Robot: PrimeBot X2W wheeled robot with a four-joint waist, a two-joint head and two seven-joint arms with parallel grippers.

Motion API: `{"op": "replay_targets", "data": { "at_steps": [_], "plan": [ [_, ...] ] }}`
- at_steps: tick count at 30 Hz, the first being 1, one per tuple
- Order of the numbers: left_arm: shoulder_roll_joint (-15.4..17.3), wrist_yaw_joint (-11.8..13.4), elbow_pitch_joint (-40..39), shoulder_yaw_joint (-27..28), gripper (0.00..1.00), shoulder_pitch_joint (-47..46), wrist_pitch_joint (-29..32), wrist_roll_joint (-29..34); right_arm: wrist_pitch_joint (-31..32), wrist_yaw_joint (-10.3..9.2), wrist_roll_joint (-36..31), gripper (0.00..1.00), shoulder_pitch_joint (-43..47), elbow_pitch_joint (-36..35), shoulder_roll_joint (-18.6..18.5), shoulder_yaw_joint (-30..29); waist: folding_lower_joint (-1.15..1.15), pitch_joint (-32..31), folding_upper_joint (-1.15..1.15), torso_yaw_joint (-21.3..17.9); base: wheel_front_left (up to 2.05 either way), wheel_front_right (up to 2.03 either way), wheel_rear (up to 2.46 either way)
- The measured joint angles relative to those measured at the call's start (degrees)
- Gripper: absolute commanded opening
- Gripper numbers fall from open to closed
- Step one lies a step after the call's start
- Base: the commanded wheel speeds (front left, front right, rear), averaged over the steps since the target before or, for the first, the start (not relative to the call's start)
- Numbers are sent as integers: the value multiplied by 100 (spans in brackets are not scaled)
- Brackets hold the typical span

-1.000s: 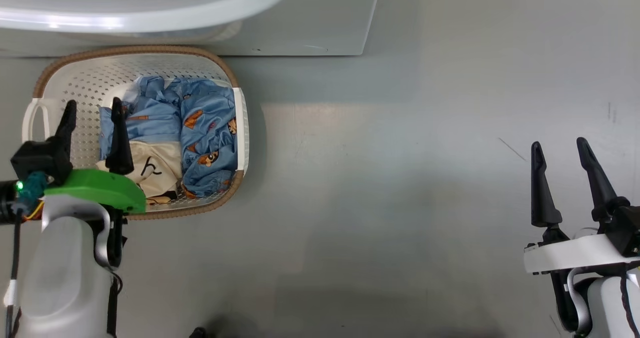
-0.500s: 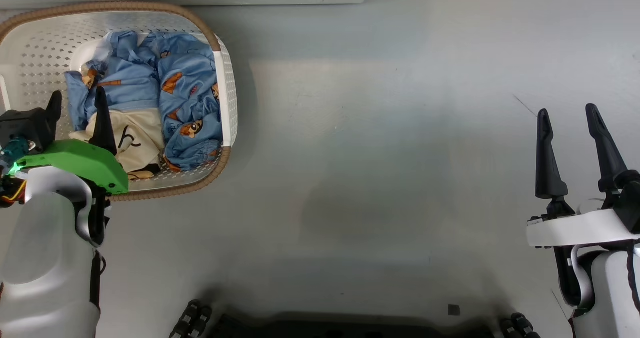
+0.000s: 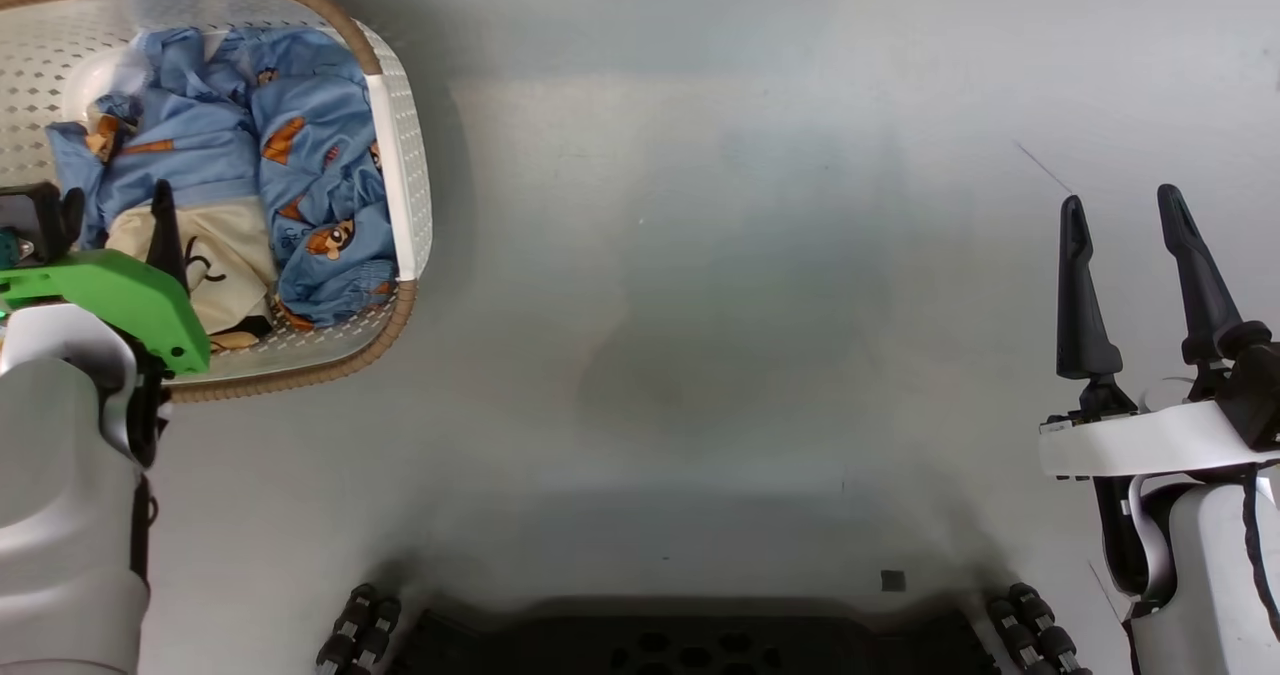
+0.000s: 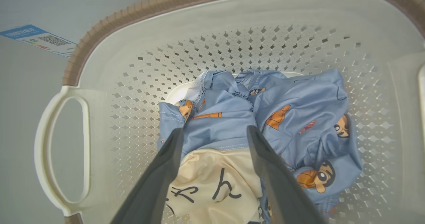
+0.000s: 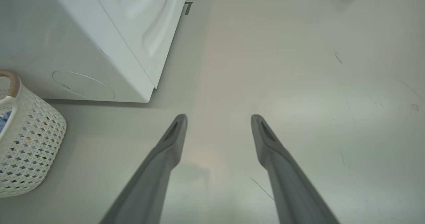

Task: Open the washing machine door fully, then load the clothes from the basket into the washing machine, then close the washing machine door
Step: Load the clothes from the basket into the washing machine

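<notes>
Hovering over the basket (image 3: 400, 155), the left gripper (image 4: 215, 130) had its jaws spread wide and held nothing. Its fingers pointed down into the load, straddling the spot where the cream cloth (image 4: 212, 174) met the light blue garment (image 4: 298, 111). Whether the tips touched fabric could not be told. Likely reason for the pose: a wide-open approach from above gets both fingers round a bunched fold instead of pinching one thin layer.

All the clothes (image 3: 300, 155) sat heaped inside the basket walls, blue piece far and right, cream piece near, the two touching. The basket stood on the floor (image 3: 750, 305) at the far left, just in front of the washing machine (image 5: 99, 35), probably put there to keep the carry to the drum short. A blue label (image 4: 36, 38) showed on the machine just past the basket's rim.

The right gripper (image 3: 1120, 195) was also wide open and empty, over bare floor on the right, well apart from the basket. Judged as kept clear so the left arm had room.

Whether the washing machine door stood open could not be told from these views. The step in hand looked like the first grab of the loading stage, with both pieces yet to go in. Risk: the pieces lay bunched together, so one pull could drag both or catch the rim.
</notes>
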Motion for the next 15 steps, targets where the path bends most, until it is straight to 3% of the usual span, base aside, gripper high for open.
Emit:
{"op": "replay_targets", "data": {
  "at_steps": [15],
  "plan": [
    [229,62,611,-52,100,-410,409,179,0,1,0,100,-94,-36,65,7,0,442,0,-189,0,0,0]
  ]
}}
